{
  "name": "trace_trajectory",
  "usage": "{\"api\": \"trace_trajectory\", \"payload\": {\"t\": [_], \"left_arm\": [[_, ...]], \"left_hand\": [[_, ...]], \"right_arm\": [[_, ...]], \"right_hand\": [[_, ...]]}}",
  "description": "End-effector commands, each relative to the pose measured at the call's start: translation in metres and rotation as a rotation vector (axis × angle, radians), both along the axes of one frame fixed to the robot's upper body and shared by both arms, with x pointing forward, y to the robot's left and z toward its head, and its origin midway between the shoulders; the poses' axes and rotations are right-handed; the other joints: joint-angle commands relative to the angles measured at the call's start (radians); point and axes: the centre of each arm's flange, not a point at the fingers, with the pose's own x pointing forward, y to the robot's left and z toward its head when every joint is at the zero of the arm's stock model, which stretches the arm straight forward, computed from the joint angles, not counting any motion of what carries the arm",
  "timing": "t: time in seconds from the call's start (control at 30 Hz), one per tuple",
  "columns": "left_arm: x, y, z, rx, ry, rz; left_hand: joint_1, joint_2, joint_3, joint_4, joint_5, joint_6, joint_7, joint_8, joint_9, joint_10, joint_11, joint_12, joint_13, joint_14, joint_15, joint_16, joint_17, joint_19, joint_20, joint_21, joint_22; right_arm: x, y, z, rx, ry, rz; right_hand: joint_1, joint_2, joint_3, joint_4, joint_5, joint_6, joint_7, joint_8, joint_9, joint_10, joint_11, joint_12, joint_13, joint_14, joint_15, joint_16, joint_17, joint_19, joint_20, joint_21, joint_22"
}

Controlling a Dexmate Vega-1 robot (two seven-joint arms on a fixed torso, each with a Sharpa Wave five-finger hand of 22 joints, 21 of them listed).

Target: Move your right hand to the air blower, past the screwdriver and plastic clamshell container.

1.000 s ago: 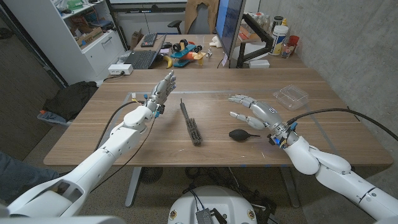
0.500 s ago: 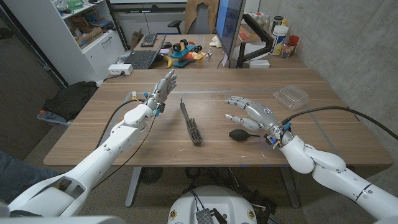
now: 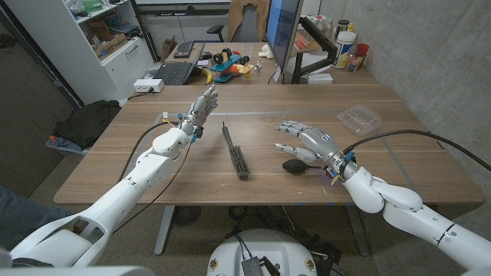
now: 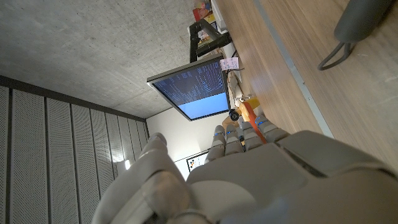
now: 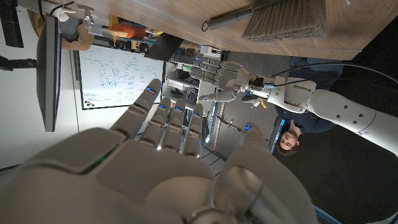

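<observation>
Wooden table [image 3: 414, 165], concrete wall [image 3: 430, 46] noted. Right hand [image 3: 307, 140], fingers spread wide and empty, is seen above matte black bulb-shaped air blower [image 3: 295, 165].

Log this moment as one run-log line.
right hand: open, above air blower | left hand: open, idle | brush: on table

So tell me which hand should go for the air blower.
The right hand. It hovers open just over the air blower, while the left hand sits beyond the brush, farther off.
</observation>
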Motion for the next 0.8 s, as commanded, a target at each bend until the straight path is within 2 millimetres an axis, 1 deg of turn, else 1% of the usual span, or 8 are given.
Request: {"api": "trace_trajectory", "payload": {"t": [0.03,0.53,0.7,0.8], "left_arm": [[-0.0016,0.0031,-0.0027,0.002,0.009,-0.001],[-0.0046,0.0059,-0.0044,-0.004,0.006,0.005],[-0.0030,0.0045,-0.0051,0.000,0.011,0.001],[-0.0025,0.0041,-0.0052,0.002,0.011,0.001]], "left_hand": [[-0.001,0.008,0.001,-0.004,0.004,0.006,0.006,0.005,0.002,0.002,0.000,0.002,0.002,0.000,0.005,0.003,0.005,-0.001,0.005,0.007,0.003],[-0.001,0.008,0.002,-0.005,0.004,0.006,0.006,0.004,0.002,0.001,0.001,0.002,0.002,-0.001,0.006,0.003,0.005,-0.001,0.005,0.007,0.003],[-0.001,0.008,0.002,-0.005,0.004,0.006,0.006,0.004,0.002,0.002,0.002,0.002,0.002,0.000,0.006,0.003,0.005,-0.001,0.006,0.007,0.003],[-0.001,0.008,0.002,-0.005,0.004,0.007,0.005,0.004,0.002,0.003,0.001,0.002,0.002,0.000,0.006,0.003,0.005,-0.001,0.004,0.007,0.003]], "right_arm": [[0.0011,0.0014,-0.0065,-0.056,-0.022,-0.060],[0.0007,0.0021,-0.0125,-0.116,-0.010,-0.080],[0.0004,0.0036,-0.0133,-0.138,-0.036,-0.098],[0.0007,0.0043,-0.0139,-0.142,-0.034,-0.102]], "right_hand": [[0.006,0.000,0.003,-0.002,0.005,0.003,-0.003,-0.003,0.003,0.003,0.002,-0.003,0.001,-0.001,-0.025,-0.003,0.001,-0.005,-0.003,-0.003,0.005],[0.007,-0.003,0.002,-0.004,0.009,0.007,-0.009,-0.003,0.003,0.006,0.002,-0.003,0.001,-0.002,-0.029,-0.004,0.001,-0.010,-0.007,-0.004,0.005],[0.006,-0.004,0.002,-0.003,0.015,0.040,-0.030,0.007,0.003,0.018,-0.005,0.000,0.001,-0.005,-0.028,-0.006,0.002,-0.030,-0.017,-0.007,0.006],[0.005,-0.005,0.001,-0.003,0.016,0.041,-0.031,0.006,0.003,0.020,-0.005,0.000,0.001,-0.006,-0.029,-0.006,0.002,-0.036,-0.021,-0.008,0.006]]}}
